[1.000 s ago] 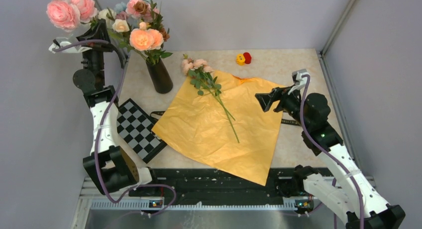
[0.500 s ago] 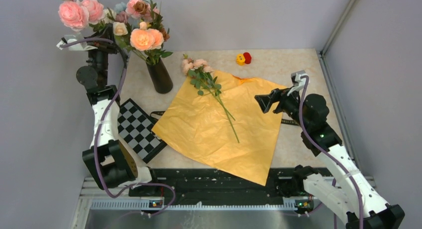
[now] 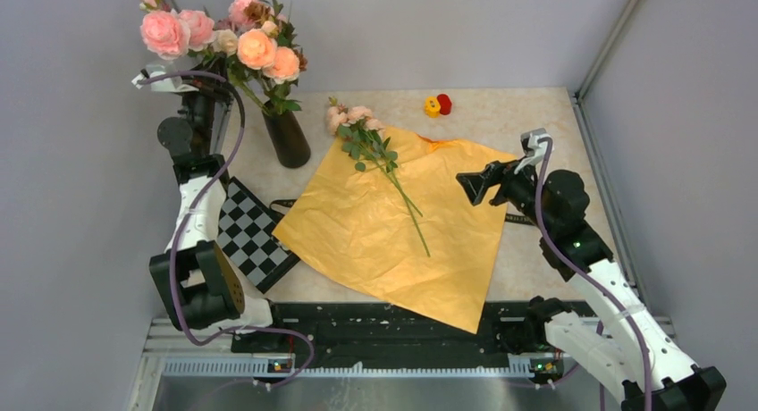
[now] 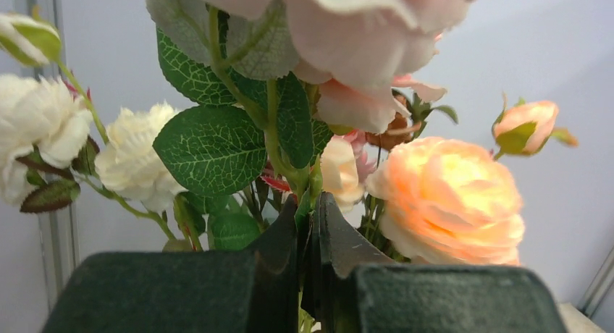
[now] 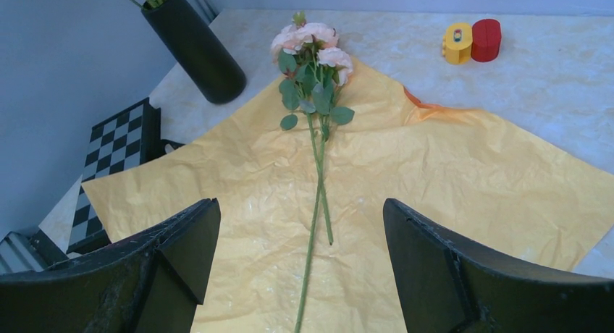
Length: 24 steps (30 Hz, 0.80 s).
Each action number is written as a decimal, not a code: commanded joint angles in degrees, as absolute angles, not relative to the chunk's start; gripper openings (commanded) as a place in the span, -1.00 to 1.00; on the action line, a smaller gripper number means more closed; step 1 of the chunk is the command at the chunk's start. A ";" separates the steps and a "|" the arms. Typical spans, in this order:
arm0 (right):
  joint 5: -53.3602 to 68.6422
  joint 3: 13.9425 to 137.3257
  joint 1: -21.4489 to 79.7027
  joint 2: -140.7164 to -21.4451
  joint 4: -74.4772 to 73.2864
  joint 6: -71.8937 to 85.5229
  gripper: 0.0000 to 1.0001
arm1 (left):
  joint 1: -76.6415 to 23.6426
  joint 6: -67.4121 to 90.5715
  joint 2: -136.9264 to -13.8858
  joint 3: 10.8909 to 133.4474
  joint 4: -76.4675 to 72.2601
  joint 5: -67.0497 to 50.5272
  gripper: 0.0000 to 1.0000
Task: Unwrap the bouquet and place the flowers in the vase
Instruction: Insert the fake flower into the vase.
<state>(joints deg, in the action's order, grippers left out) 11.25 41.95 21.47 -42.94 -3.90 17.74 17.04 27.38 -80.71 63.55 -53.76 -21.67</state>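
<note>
the left hand (image 4: 310,211) is pinched shut on a green stem (image 4: 271,116), raised near the vase (image 3: 288,136). the right hand (image 5: 300,217) hangs wide open, empty, to the right of the flowers (image 3: 357,125) lying on the orange paper (image 3: 375,241). they look light, floppy and thin-stemmed, so probably best pinched mid-stem, below the leaves.

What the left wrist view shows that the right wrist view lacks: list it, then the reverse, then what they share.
Only left wrist: the left gripper, shut on a green stem whose pink rose fills the top of the picture.
Only right wrist: the open right gripper, the flat orange paper, the small flowers lying on it, the black vase, the checkerboard, and the yellow and red pieces.
Both: the vase bunch, seen as blooms in the left wrist and only as stem bottoms in the right wrist.
</note>
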 commanded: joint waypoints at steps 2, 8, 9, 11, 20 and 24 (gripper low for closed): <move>11.95 41.40 20.74 -42.10 -1.93 17.79 0.69 | 16.34 25.49 -82.06 62.40 -54.07 -22.04 -1.00; 12.08 40.92 20.75 -42.13 -1.42 17.98 0.69 | 16.17 23.29 -82.93 61.34 -53.01 -22.23 -1.00; 12.12 40.88 20.74 -42.18 -1.41 17.99 0.69 | 16.13 23.09 -83.15 61.08 -52.85 -22.26 -1.00; 12.17 40.87 20.75 -42.31 -1.26 18.00 0.68 | 16.18 22.87 -83.54 60.49 -52.88 -22.38 -1.00; 12.38 40.61 20.75 -42.54 -0.88 18.22 0.68 | 16.03 22.62 -86.13 60.44 -52.59 -23.33 -1.00; 12.39 40.44 20.75 -42.53 -0.83 18.25 0.68 | 15.96 22.03 -86.72 60.47 -52.49 -24.09 -1.00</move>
